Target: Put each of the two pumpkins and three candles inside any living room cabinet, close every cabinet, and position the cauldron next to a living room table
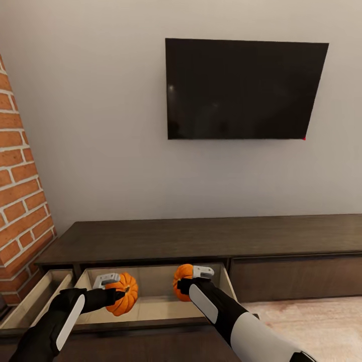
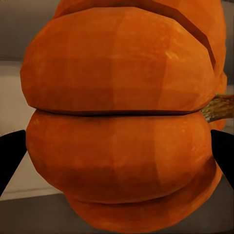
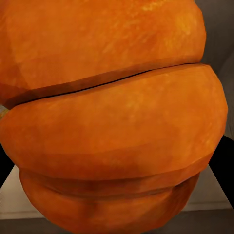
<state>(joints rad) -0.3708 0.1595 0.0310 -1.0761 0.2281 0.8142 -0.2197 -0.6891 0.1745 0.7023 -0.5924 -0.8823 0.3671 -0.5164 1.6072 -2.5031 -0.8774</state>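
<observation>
While both grippers pinch bright-orange ribbed pumpkins [image 1: 123, 293] [image 1: 182, 281] above the dark-brown cabinet's open drawer [image 1: 151, 307] at lower centre, releasing comes next.

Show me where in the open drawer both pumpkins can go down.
Bare drawer floor lies between the left pumpkin and right pumpkin, plus in front of them toward the front panel. The left gripper and right gripper crowd the sides.
</observation>
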